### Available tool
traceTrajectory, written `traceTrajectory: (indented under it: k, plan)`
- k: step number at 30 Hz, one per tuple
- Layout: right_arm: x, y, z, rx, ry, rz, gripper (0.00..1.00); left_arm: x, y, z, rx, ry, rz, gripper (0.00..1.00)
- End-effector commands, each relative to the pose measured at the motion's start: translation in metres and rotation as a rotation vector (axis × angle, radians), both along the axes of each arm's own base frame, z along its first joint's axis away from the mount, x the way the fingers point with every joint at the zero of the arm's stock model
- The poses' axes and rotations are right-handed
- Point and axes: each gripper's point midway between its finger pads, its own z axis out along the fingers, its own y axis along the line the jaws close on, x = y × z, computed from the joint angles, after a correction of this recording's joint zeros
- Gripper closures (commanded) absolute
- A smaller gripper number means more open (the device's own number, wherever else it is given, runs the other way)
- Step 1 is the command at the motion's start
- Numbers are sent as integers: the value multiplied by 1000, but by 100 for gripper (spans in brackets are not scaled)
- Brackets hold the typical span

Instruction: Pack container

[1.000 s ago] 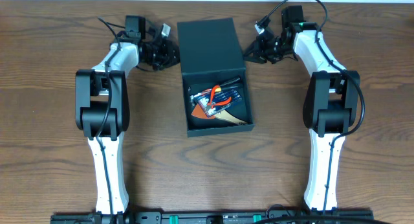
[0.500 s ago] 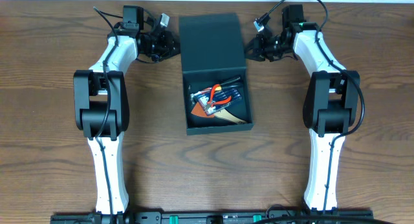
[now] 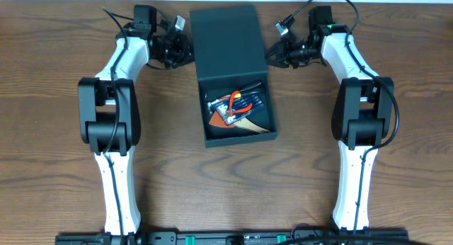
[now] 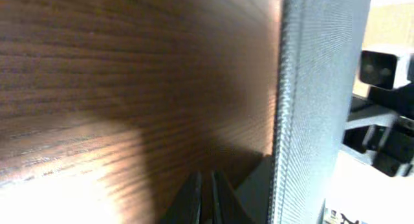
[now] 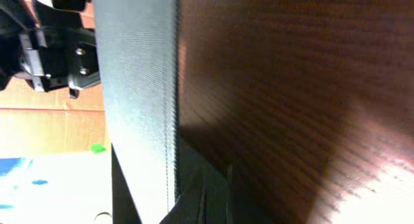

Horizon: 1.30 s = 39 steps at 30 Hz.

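Observation:
The container (image 3: 272, 121) is a dark teal-grey box in the middle of the table, its flap lid (image 3: 228, 41) open at the far side. Inside lie red-handled pliers (image 3: 238, 103), black tools and a brown-handled piece. My left gripper (image 3: 188, 49) is shut at the lid's left edge and my right gripper (image 3: 270, 57) is shut at its right edge, nothing between either pair of fingers. In the left wrist view the lid's edge (image 4: 317, 107) stands just right of the shut gripper (image 4: 206, 201). The right wrist view shows the lid (image 5: 136, 88) left of the shut gripper (image 5: 217, 198).
The wooden table (image 3: 56, 153) spreads around the box. Both arms reach in from the near side, their bases at the front edge. Cables loop above each wrist at the far side.
Both grippers have risen slightly at the lid's edges. The lid looks larger and reaches further back, as if its far edge has risen.

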Motion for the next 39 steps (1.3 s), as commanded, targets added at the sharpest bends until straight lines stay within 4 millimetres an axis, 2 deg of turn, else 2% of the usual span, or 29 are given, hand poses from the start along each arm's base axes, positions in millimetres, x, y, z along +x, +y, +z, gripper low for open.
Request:
traceTrajectory:
  k: [1, 4, 9, 17, 22, 30, 34, 39]
  plan:
    - [-3, -6, 1, 59, 18, 5, 99, 8, -2, 57, -9, -142, -29, 94]
    - [-4, -12, 0, 58, 38, -6, 99, 8, -2, 68, -10, -165, -29, 94]
    - [-10, -11, 3, 64, 45, 11, 99, 6, -7, 76, -12, -179, -38, 94]
    - [-13, -9, 18, 72, 14, 31, 98, -2, -31, 77, -11, -195, -91, 94]
    - [-11, -10, 23, 72, 3, 30, 98, -3, -34, 77, -5, -196, -96, 94]
    - [-12, -10, 23, 68, 4, 30, 98, -8, -21, 65, 55, -176, -97, 95]
    - [-10, -15, 17, 31, 6, 21, 97, -4, 6, 47, 173, -128, -25, 94]
    - [-6, -32, -8, -140, 42, -35, 95, 2, 42, 41, 190, -65, 75, 94]
